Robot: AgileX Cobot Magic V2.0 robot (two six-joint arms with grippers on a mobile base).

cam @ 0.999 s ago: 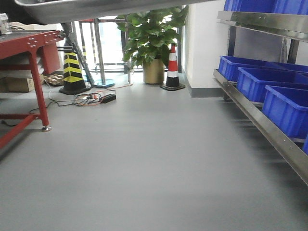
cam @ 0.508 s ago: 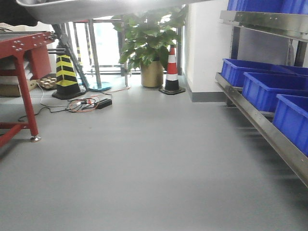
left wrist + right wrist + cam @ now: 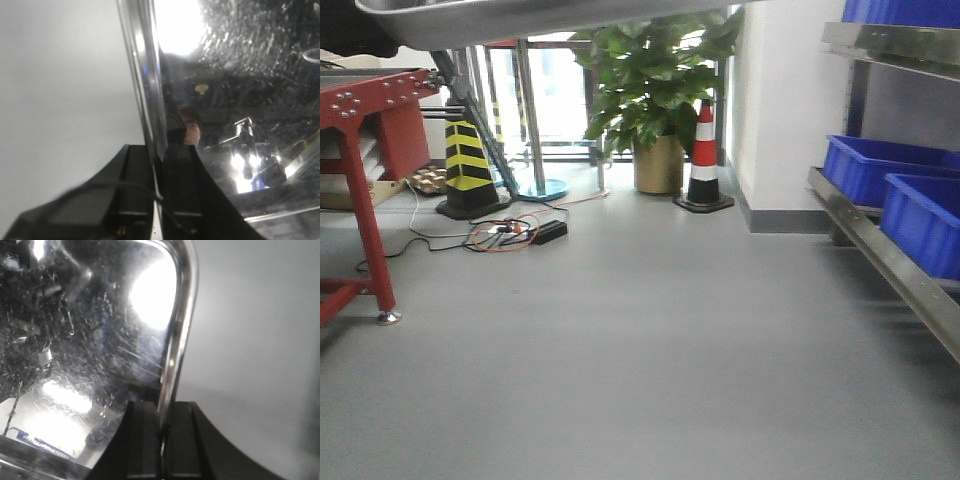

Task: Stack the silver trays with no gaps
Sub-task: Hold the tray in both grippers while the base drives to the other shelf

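One silver tray (image 3: 520, 18) is held up in the air; its shiny underside fills the top edge of the front view. My left gripper (image 3: 159, 165) is shut on the tray's left rim (image 3: 145, 85), one finger on each side of it. My right gripper (image 3: 162, 415) is shut on the tray's right rim (image 3: 177, 335) in the same way. The tray's scratched, mirror-like inside (image 3: 75, 340) shows in both wrist views. No other silver tray is in view.
Grey floor (image 3: 640, 360) lies ahead. A red steel table (image 3: 365, 150) stands at the left. A steel shelf rail (image 3: 895, 265) with blue bins (image 3: 895, 170) runs along the right. Two traffic cones (image 3: 704, 160), a potted plant (image 3: 655, 90) and cables (image 3: 510, 235) stand at the back.
The view has swung to the left: the shelf and blue bins slid toward the right edge, the plant and cone moved right. The tray stays held at the top.
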